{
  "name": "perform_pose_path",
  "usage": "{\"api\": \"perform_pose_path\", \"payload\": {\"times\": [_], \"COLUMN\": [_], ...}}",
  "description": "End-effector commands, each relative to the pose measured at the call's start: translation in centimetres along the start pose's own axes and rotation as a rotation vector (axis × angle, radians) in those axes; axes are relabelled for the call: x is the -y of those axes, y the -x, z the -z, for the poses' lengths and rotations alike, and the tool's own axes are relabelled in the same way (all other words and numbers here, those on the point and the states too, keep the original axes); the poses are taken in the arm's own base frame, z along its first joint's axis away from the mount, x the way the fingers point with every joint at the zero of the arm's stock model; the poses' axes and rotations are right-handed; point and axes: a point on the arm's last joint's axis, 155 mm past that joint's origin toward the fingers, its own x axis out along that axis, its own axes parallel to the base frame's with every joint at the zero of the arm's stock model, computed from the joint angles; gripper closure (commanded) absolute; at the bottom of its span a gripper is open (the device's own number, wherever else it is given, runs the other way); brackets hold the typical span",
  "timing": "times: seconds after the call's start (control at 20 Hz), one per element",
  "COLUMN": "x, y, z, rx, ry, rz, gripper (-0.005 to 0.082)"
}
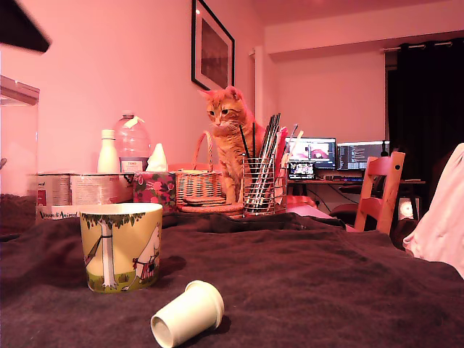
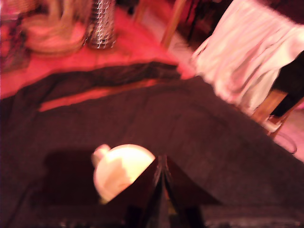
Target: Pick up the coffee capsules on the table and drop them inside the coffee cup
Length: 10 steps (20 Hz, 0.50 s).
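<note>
Capsule count: one cream-white coffee capsule (image 1: 187, 313) lies on its side on the table (image 1: 326, 290), narrow end toward the camera in the exterior view, just to the exterior view's right of the coffee cup (image 1: 121, 246) and nearer the camera, apart from it.

Going from the exterior view's left to right:
- One coffee cup stands upright on the dark brown cloth. Its interior is not visible from this angle; contents cannot be determined.
- Behind it, on the far side: one white bottle (image 1: 107, 152) and one clear jug (image 1: 133, 143).
- One wicker basket (image 1: 197, 185); contents not visible.
- One orange cat (image 1: 230, 138) stands behind the basket.
- One wire holder (image 1: 259, 185) contains several upright pens or brushes.
- Two lit monitors (image 1: 312, 154) stand on a far desk, with one wooden chair (image 1: 380, 190) in front of them.

Arm pose: only a dark part appears at the exterior view's top left corner. In the wrist view, which is blurred, the gripper (image 2: 161, 183) is above the cloth with the coffee cup just beside it, not between the jaws. The jaws appear closed together, holding nothing.
</note>
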Motion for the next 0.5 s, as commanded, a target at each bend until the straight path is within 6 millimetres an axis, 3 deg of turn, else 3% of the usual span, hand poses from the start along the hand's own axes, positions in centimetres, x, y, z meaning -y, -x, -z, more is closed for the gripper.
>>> {"api": "perform_pose_path", "payload": {"times": [0.0,0.25,0.45], "x": [0.2,2.1,3.1], "y": [-0.7,-1.2,-1.9], "z": [2.7,4.2,7.3], "rx": [-0.032,0.015,-0.04], "ry": [0.001,-0.019,-0.028], "rz": [0.021,0.099,0.141], "gripper": [0.0793,0.0793,0.0793]}}
